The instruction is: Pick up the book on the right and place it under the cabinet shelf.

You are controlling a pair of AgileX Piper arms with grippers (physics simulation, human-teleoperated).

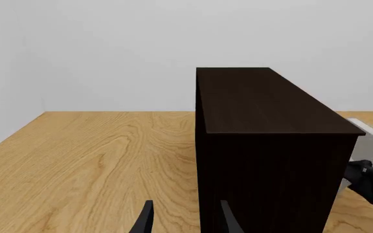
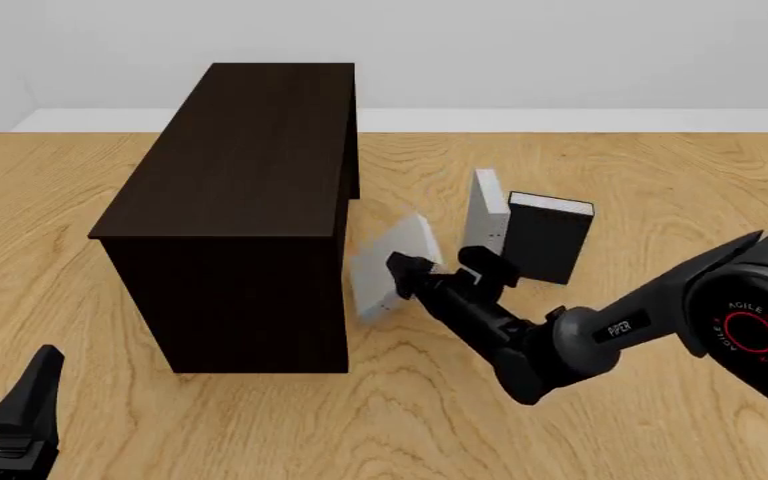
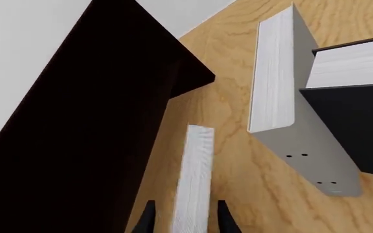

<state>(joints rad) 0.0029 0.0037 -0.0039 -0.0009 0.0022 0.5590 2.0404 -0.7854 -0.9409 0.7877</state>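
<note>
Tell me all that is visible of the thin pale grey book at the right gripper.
The thin pale grey hardcover book has white page edges. It stands tilted beside the dark brown wooden cabinet, low near the wooden table. The right gripper is open around it; whether it touches cabinet or table is unclear.

The boxy wooden cabinet (image 2: 244, 190) is showing very dark brown; the thin hardcover book (image 2: 391, 268) pale grey; the grained bench (image 2: 624, 170) honey-tan.
</note>
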